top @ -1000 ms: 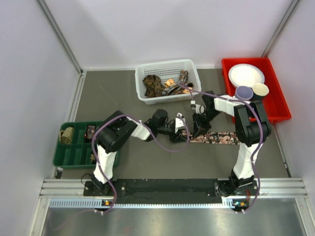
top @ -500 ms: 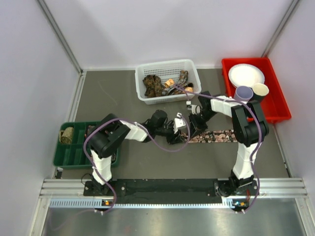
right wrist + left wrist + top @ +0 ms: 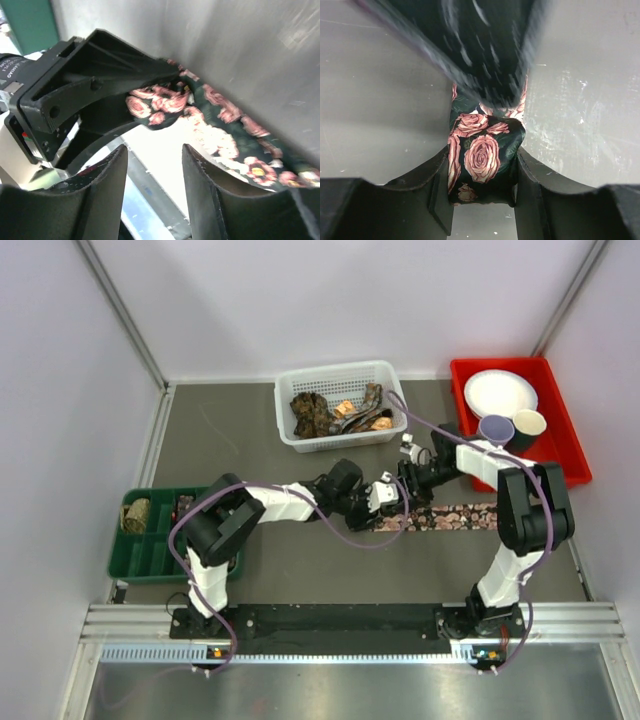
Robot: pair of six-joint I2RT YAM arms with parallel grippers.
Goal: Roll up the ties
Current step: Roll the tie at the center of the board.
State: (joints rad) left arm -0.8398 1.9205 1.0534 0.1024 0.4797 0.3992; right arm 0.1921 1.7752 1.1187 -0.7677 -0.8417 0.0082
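Where the green tray (image 3: 150, 540) stands: far left on the table (image 3: 250, 440), with one coiled tie (image 3: 135, 515) in a rear compartment.
Left gripper (image 3: 482, 187): clenched on the started coil of the rose-print tie (image 3: 482, 157), one finger pressing each side of it.
Rose-print tie: mid-table, in front of the white mesh basket (image 3: 340, 375). Its coiled end sits in the left gripper and the rest lies flat, running off to the right.
Basket: holds a heap of loose ties (image 3: 320, 412), not yet rolled.
Right gripper (image 3: 155, 172): released, fingers apart with nothing between them, just beside the coil and above the flat length.
Red bin (image 3: 570, 465): far right, holding a white plate (image 3: 500, 392), well apart from the work.
Stage, as I judge it: early in the roll, since most of the tie is flat.
Risk one: the coil may spring loose or telescope sideways, because only one gripper holds it and the fabric looks slick.
Risk two: the grippers stand very close, so a further turn could knock fingers together or snag the flat length and skew the roll.
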